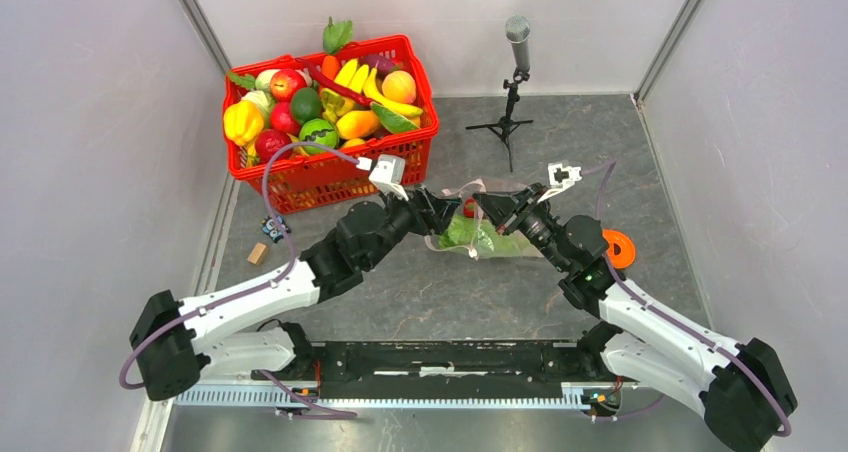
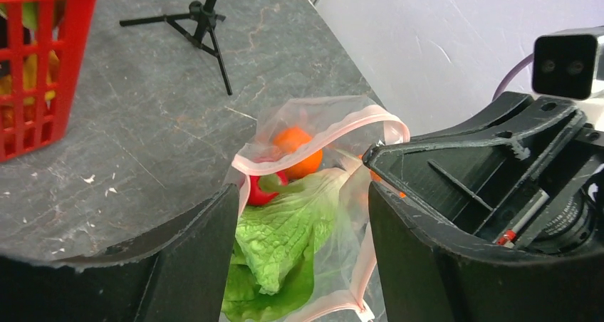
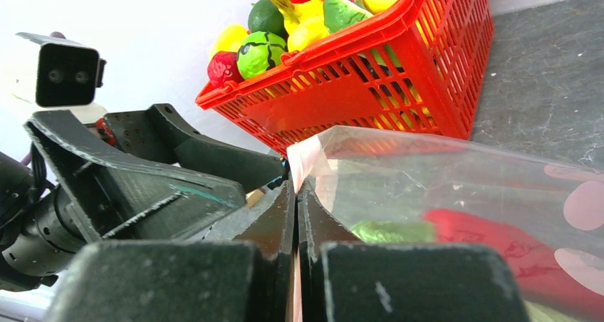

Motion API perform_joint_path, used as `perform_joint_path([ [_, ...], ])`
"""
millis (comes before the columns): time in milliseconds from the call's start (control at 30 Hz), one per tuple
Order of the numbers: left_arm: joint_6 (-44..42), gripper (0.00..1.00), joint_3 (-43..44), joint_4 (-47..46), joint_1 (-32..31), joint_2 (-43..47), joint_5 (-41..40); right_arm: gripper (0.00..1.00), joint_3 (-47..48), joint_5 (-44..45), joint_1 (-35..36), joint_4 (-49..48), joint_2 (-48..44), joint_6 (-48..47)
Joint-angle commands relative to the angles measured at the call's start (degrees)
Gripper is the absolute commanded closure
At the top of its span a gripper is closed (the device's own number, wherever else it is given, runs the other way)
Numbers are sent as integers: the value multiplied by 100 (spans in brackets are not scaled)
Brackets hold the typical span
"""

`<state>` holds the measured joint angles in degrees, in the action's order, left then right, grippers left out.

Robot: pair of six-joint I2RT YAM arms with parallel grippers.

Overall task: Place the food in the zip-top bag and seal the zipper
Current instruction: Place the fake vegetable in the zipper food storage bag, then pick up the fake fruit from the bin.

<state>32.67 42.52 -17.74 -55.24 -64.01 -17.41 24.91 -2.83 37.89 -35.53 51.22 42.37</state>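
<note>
The zip-top bag (image 1: 492, 240) lies on the tabletop (image 1: 430, 297) at the centre of the top view, between the two arms and just below the red basket (image 1: 320, 179); its mouth gapes toward the camera in the middle and lower part of the left wrist view, with the pink zipper (image 2: 384, 117) bowed apart rather than pressed flat. Inside show the green cabbage (image 2: 278, 243), an orange (image 2: 299, 151) and a small red fruit (image 2: 260, 190); a red shape low in the right wrist view may be more food, though I cannot tell which piece.

The left hand (image 2: 300, 187) is spread wide on either side of the bag's mouth and grips nothing; the right hand (image 3: 295, 188) is pressed together, pinching the zip-top bag by the corner of its top edge and holding that edge up off the tabletop.

By my reading the loading is at or near its end, and sealing is not begun; whether more food is meant to go in I cannot say. The next move calls for bringing the two lips together, then pinching the zipper beside the held corner and running along it; the soft film may buckle, and the cabbage lying near the mouth could catch in the strip.
</note>
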Motion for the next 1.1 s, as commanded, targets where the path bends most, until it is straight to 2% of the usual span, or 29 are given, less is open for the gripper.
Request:
perform_joint_path([
  [0,-510,27,82,110,-20,389,-181,100,49,99,17,-333,-146,33],
  [133,-879,27,123,313,-20,573,-221,100,55,-101,17,-516,-139,-45],
  [233,-1026,24,258,697,-11,694,-621,100,-13,-1384,18,-2216,-177,65],
  [300,-1241,20,368,912,-8,793,-937,100,313,-1494,24,-1816,-254,-152],
  [333,-1382,19,439,989,-8,831,-1151,100,535,-1342,23,-1124,-287,-402],
  [367,-1540,18,513,1064,0,855,-1277,100,678,-1070,25,-533,-289,-723],
  [433,-1876,16,755,1291,27,852,-1570,100,683,-401,17,203,-242,-725],
  [467,-1966,15,927,1455,52,856,-1728,100,636,-28,18,429,-240,-666],
  [567,-2260,9,1358,1858,203,819,-1819,100,261,372,17,278,-333,-564],
  [700,-2431,6,1850,2259,548,706,-1618,100,283,548,17,286,-655,-807],
  [800,-2470,1,2127,2395,1034,608,-1347,100,546,618,22,615,-930,-1208],
  [933,-2055,1,2736,2770,2064,204,102,100,781,721,25,967,-1167,-1501],
  [1067,-1900,2,3539,3228,2509,-651,939,100,923,620,26,1150,-1107,-1681],
])
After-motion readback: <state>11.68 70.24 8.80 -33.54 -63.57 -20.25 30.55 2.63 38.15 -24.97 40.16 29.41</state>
